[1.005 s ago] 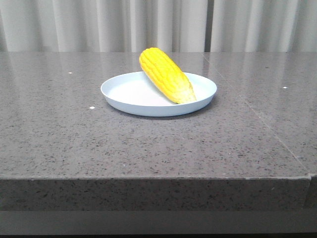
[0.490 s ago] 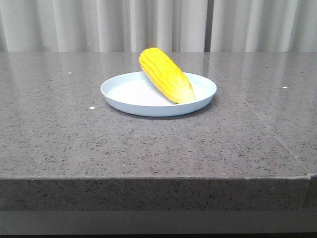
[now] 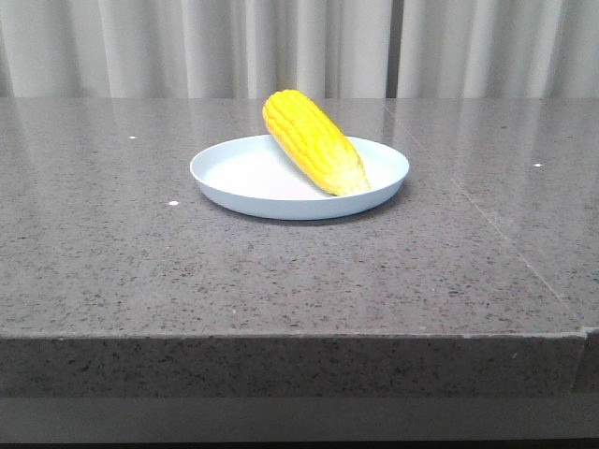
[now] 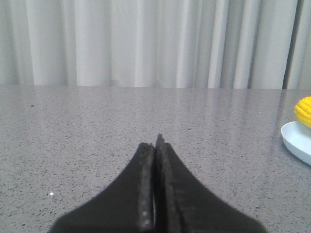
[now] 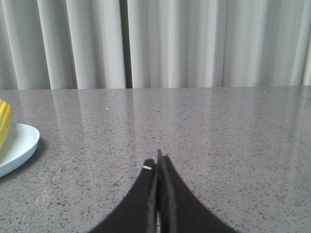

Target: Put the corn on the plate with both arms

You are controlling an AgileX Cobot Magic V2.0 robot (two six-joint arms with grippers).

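The yellow corn (image 3: 313, 140) lies slanted on the pale blue plate (image 3: 234, 178), its paler tip toward the plate's front right rim and its thick end over the far rim. The left wrist view catches the plate's edge (image 4: 295, 143) and a bit of corn (image 4: 303, 110) far off to one side. The right wrist view shows the plate's rim (image 5: 22, 145) and a sliver of corn (image 5: 4, 121) likewise. My left gripper (image 4: 155, 141) and right gripper (image 5: 158, 158) are both shut, empty, high over bare table, well apart from the plate. Neither arm shows in the front view.
The grey speckled stone table (image 3: 140, 262) has its front edge near the camera and a seam (image 3: 505, 234) running back on the right. Pale curtains (image 3: 299, 47) hang behind the table's far edge.
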